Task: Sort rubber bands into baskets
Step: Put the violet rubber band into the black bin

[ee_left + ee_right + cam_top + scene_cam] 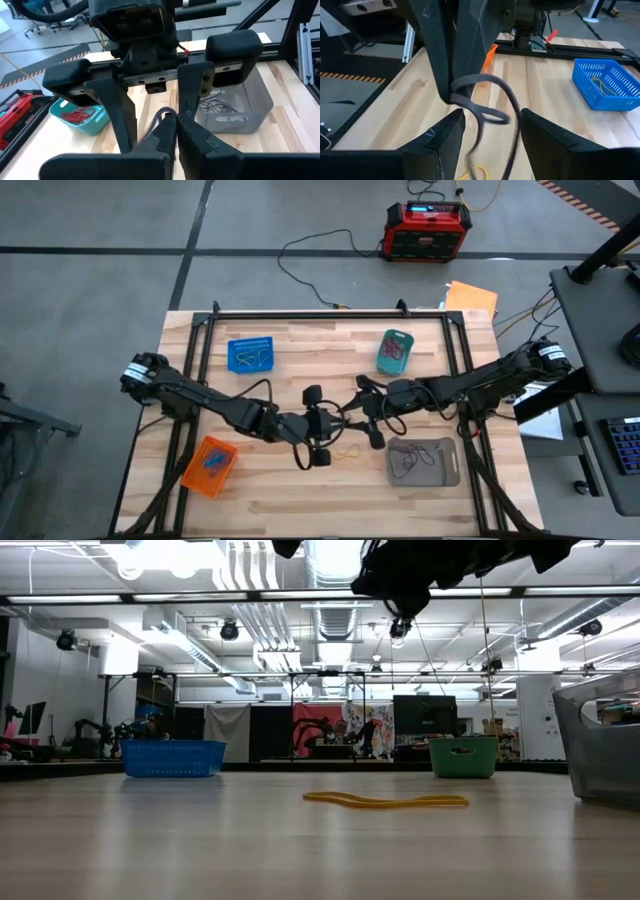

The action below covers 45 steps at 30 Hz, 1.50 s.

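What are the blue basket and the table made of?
The blue basket looks like shiny plastic: its walls are a molded grid of tiny holes. The table seems to be pale wood with a smooth finish: its top shows long plank strips with grain lines.

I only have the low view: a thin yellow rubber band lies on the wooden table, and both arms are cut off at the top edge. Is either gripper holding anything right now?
Observer: Yes. The left gripper is shut on a thin grey rubber band; the band's loop hangs below its fingertips, above the table.
Operator: And where is the right gripper relative to that band?
Observer: The right gripper faces the left one over the middle of the table, with its fingers open on either side of the hanging loop, not closed on it.
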Each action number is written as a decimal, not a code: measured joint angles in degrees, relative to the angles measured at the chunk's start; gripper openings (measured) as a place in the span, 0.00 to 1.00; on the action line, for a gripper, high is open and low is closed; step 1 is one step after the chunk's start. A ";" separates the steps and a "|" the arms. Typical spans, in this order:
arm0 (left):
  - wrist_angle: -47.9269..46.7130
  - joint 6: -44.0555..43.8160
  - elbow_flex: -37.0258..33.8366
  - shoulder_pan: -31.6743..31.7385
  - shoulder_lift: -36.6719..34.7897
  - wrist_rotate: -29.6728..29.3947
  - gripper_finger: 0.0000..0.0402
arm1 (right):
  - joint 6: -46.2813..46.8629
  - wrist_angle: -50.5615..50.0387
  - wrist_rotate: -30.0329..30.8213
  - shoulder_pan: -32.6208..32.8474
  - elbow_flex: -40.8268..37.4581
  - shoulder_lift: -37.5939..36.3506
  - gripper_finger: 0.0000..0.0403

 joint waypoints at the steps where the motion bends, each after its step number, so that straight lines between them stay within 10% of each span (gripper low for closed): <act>1: -0.02 0.08 0.00 0.03 0.00 0.00 0.00 | -0.21 0.00 0.00 0.02 0.00 0.01 0.46; 7: 0.14 0.08 -0.52 0.38 0.07 -0.03 0.00 | 0.16 0.08 -0.04 0.02 0.00 0.00 0.40; 12: 0.14 -1.51 -0.50 0.77 0.05 -1.43 0.02 | -0.18 -0.18 0.00 0.31 0.00 0.00 0.16; 22: -5.79 -1.28 0.76 0.85 -0.68 -1.51 0.33 | 2.33 -6.02 0.02 0.39 0.01 -1.06 0.02; 34: -12.38 -0.16 1.18 0.95 -1.64 -1.67 0.50 | 14.40 -53.66 0.44 7.42 16.66 -1.92 0.02; 45: -16.29 -0.57 1.10 0.94 -1.64 -1.64 0.50 | 35.74 -73.44 -1.61 20.09 20.69 -1.91 0.02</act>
